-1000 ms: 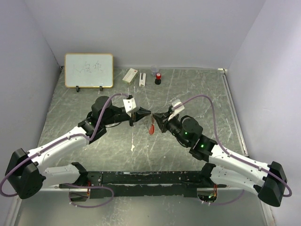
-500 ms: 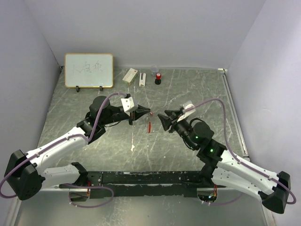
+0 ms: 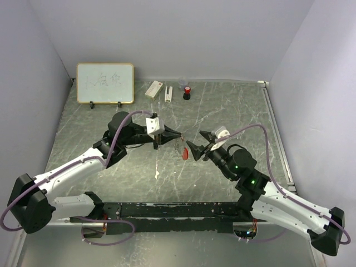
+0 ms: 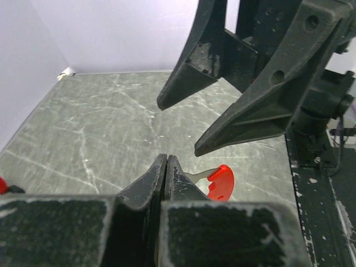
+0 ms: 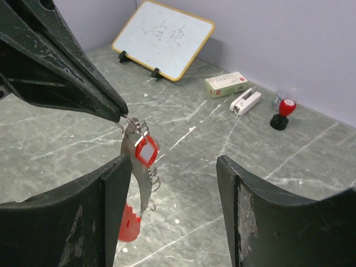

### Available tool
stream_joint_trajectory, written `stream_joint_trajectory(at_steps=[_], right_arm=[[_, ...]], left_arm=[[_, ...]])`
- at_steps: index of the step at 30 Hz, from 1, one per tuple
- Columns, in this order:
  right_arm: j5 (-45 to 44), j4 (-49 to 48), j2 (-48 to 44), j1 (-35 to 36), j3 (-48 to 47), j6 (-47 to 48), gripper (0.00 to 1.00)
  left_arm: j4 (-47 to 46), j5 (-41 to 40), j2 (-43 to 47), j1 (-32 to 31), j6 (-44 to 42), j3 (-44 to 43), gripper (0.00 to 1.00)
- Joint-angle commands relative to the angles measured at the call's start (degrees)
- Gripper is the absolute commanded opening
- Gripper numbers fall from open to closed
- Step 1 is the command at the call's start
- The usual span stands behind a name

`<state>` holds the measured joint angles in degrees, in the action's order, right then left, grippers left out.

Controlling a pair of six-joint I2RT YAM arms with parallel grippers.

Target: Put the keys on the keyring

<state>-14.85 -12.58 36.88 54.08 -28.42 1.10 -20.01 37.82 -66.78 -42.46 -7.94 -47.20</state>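
From above, the left gripper [image 3: 178, 136] is pinched shut on the top of the keyring [image 3: 184, 152], which dangles above the middle of the worktop [image 3: 239, 111]. The right gripper [image 3: 194, 139] stands wide open just beside it, holding nothing. A whiteboard [image 3: 105, 83] stands in the far left corner, and a box [image 3: 154, 89], a stapler [image 3: 168, 94] and a small red-and-black stamp [image 3: 187, 92] line the far edge. The left wrist view shows its own fingers [image 4: 151, 181] pressed together, with the keyring's red part [image 4: 220, 181] poking out to the right of them and the other arm's spread fingers opposite. In the right wrist view the keyring hangs from the left tips, and what looks like the red key [image 5: 146, 151] sits near its ring.
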Motion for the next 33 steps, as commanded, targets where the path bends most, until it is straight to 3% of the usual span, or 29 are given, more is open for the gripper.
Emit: stream_joint_trajectory(at_steps=[1, 9, 15, 22, 33], right_arm=[[4.22, -3.96, -3.1, 0.04, 2.65, 5.29, 0.63], [7.68, -4.0, -8.97, -0.07, 5.74, 8.32, 0.61], [10.45, -3.49, -6.98, -0.02, 4.21, 8.04, 0.48], [12.82, -5.06, -3.91, -0.03, 3.41, 7.99, 0.43], [13.98, -6.71, -1.46, -0.09, 3.66, 6.57, 0.48]], left_arm=[[-3.96, 8.01, -0.14, 0.6, -0.32, -2.15, 0.07], [-3.13, 13.32, -0.25, 2.43, 0.23, -2.9, 0.07], [-5.15, 14.78, -1.33, 2.82, 2.39, -2.92, 0.07], [-5.79, 15.48, -2.13, 2.88, 3.37, -3.18, 0.07], [-6.25, 15.13, -2.02, 2.95, 4.01, -2.94, 0.07]])
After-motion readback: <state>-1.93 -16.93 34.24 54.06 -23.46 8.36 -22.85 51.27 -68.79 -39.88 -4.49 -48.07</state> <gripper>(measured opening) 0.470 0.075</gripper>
